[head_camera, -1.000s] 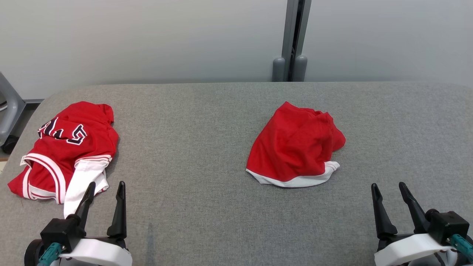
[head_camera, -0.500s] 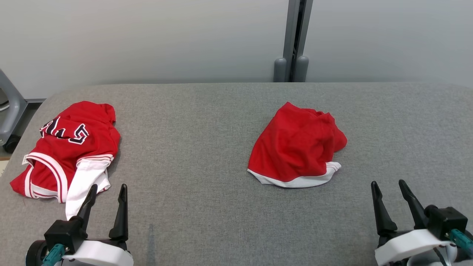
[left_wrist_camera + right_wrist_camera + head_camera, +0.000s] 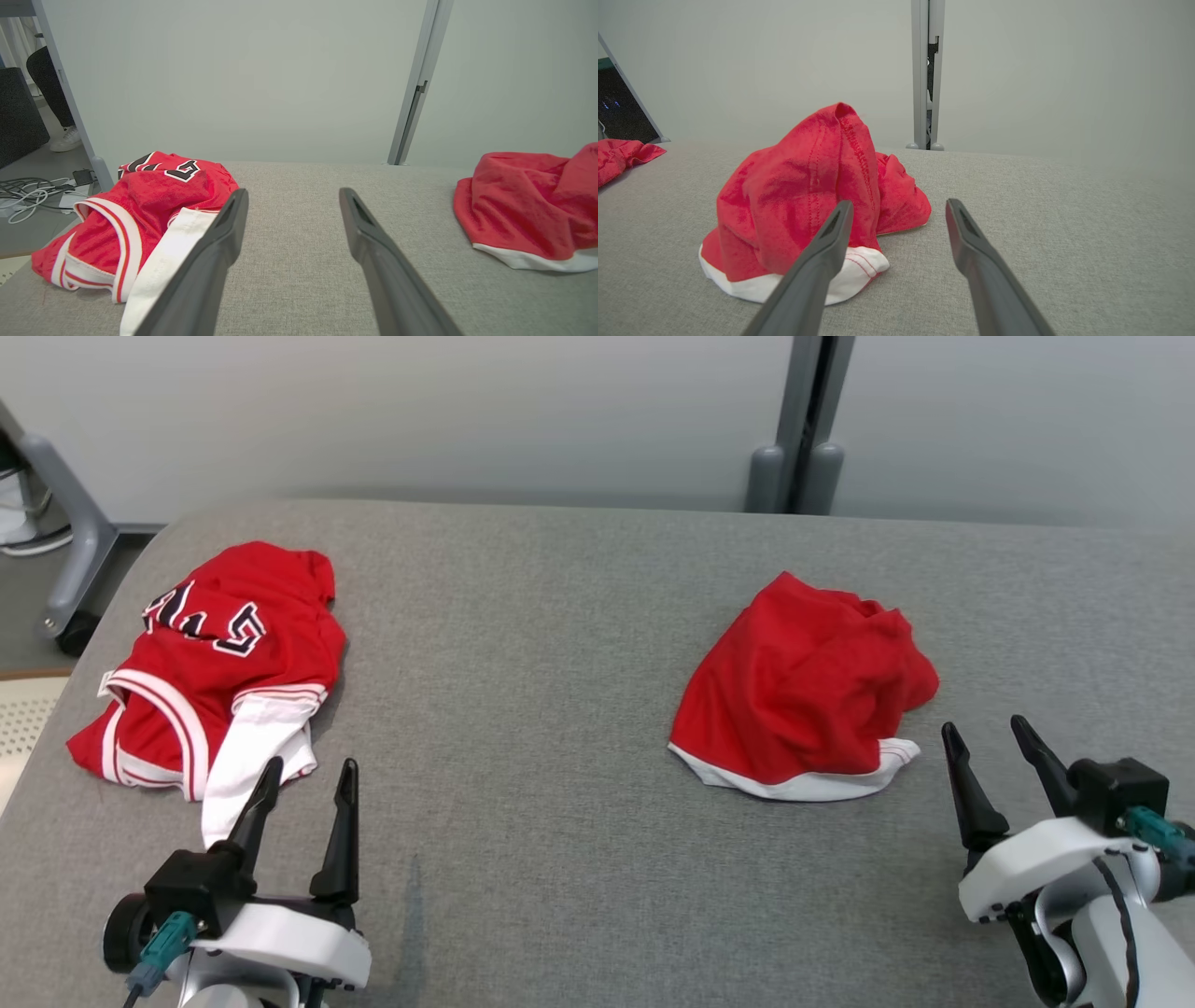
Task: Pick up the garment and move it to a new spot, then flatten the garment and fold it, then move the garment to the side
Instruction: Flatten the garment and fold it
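Head view: nearest, the left gripper and right gripper are held with jaws apart and empty, crumpled red shorts are laid on the grey table just beyond the right one, and a red jersey beyond the left.

Head camera has swung: the grey fabric-covered table and grey upright post now sit further right in the head view. That's the view shifting, not the things. The long-fingered dark right gripper is now nearer the crumpled red garment with white hem, fingertips just beside the hem's right end, not touching. More of its white wrist shows.
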